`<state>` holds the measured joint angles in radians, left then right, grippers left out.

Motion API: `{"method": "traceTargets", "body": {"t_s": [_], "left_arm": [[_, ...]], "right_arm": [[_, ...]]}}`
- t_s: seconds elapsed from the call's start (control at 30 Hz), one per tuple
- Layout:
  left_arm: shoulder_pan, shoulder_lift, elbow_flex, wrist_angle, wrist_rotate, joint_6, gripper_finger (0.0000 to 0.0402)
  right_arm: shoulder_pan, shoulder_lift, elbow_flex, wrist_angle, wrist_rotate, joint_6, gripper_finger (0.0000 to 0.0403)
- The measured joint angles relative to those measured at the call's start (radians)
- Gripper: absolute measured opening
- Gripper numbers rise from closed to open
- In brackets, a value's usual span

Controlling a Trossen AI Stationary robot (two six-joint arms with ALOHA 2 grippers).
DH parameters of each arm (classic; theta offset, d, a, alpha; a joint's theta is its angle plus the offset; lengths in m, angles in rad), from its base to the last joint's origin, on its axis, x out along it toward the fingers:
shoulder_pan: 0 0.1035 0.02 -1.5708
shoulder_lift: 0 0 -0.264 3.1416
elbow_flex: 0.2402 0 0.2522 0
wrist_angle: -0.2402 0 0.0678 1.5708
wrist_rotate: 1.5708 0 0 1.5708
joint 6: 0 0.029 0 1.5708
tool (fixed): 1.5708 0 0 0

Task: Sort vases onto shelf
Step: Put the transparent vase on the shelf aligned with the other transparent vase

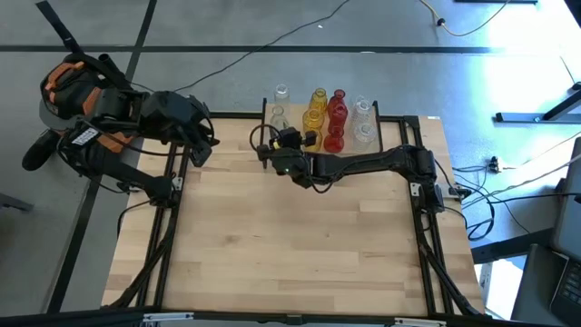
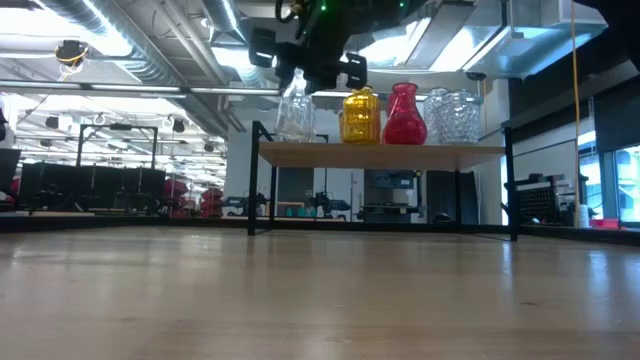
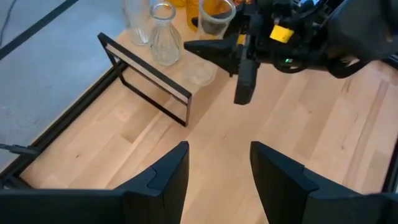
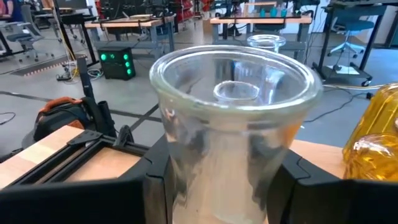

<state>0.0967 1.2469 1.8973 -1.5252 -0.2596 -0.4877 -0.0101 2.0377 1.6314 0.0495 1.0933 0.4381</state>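
Vases are lined up on the shelf, with yellow, red and clear ones just beside the right claw; those at the back are partly hidden behind the front row. One clear vase, wide-mouthed and translucent, is clenched between the right claw's fingers at the shelf's end, its base standing on the board. Nothing is seen inside it. The left claw is held released, with nothing between its fingers, well apart over the table.
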Motion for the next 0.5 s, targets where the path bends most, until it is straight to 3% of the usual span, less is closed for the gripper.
{"method": "traceTargets", "body": {"t_s": [0.5], "left_arm": [[0.0, 0.0, 0.0, 0.001, -0.008, 0.0, 0.0163]], "right_arm": [[-0.005, 0.022, 0.0, 0.002, -0.009, -0.023, 0.0132]]}}
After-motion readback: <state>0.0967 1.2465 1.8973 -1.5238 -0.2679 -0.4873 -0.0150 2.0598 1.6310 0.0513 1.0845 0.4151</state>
